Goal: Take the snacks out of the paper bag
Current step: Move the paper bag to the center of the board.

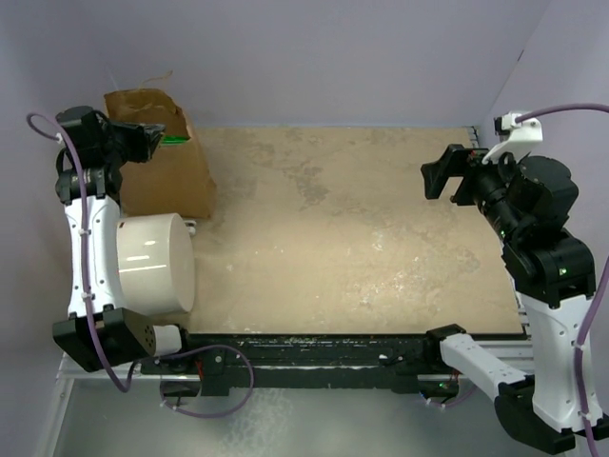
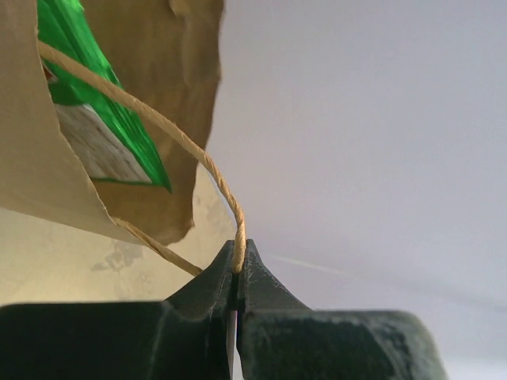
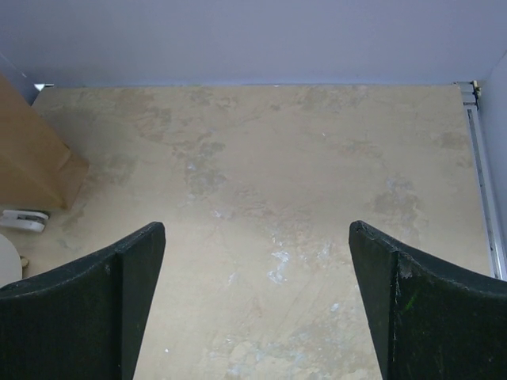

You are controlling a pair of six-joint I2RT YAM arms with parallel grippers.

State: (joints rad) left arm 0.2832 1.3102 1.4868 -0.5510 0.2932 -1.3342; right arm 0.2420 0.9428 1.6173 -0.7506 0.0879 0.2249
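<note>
A large white cylinder (image 1: 157, 267) lies at the beige table's (image 1: 362, 238) near-left corner.

The paper bag (image 1: 171, 176) is plain kraft brown with a paler straw-tan twisted handle (image 2: 158, 125). The snack packet (image 2: 133, 141) poking out of it is shiny bright green with a white printed panel and a speck of red at the edge. The table (image 1: 362, 238) is mottled beige, kinda stone-look, with darker blotches and whitish scuffs, next to a glossy white cylinder (image 1: 157, 262). The left arm (image 1: 90, 248) and right arm (image 1: 561, 333) are white with black joints, the left gripper (image 2: 238, 265) and right gripper (image 3: 257, 229) are black, the cable (image 1: 571, 108) is lilac, and the walls (image 1: 333, 57) are pale lavender-grey.
</note>
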